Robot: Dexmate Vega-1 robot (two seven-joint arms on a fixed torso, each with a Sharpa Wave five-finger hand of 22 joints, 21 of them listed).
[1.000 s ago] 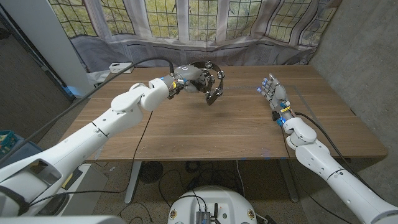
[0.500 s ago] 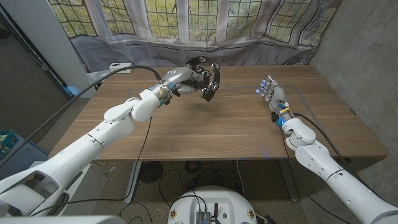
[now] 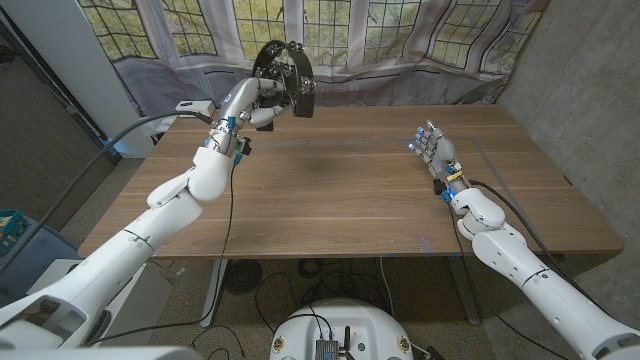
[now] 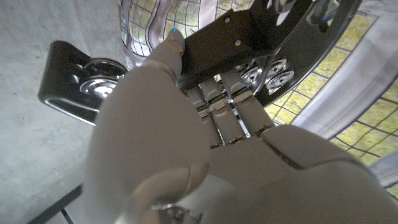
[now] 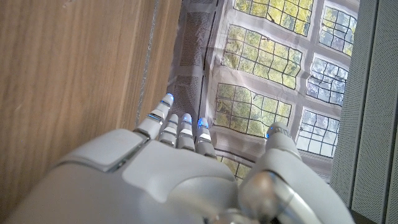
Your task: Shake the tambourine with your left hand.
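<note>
My left hand (image 3: 262,97) holds a black tambourine (image 3: 285,77) raised high above the table's far edge, in front of the curtain. In the left wrist view the fingers (image 4: 217,99) wrap the black frame (image 4: 230,43), and silver jingles (image 4: 99,87) show along the rim. My right hand (image 3: 437,152) hovers on its edge above the table's right side, fingers straight and together, holding nothing. The right wrist view looks along that right hand (image 5: 180,162) toward the window curtain.
The wooden table (image 3: 340,190) is bare across its middle. A printed window curtain (image 3: 400,40) hangs behind the far edge. A grey cable (image 3: 120,135) runs along the left arm, and a small white object (image 3: 193,106) sits at the far left corner.
My left arm has swung the tambourine up and to the left, from just above the table's far middle to high in front of the curtain. The right hand has stayed put.
</note>
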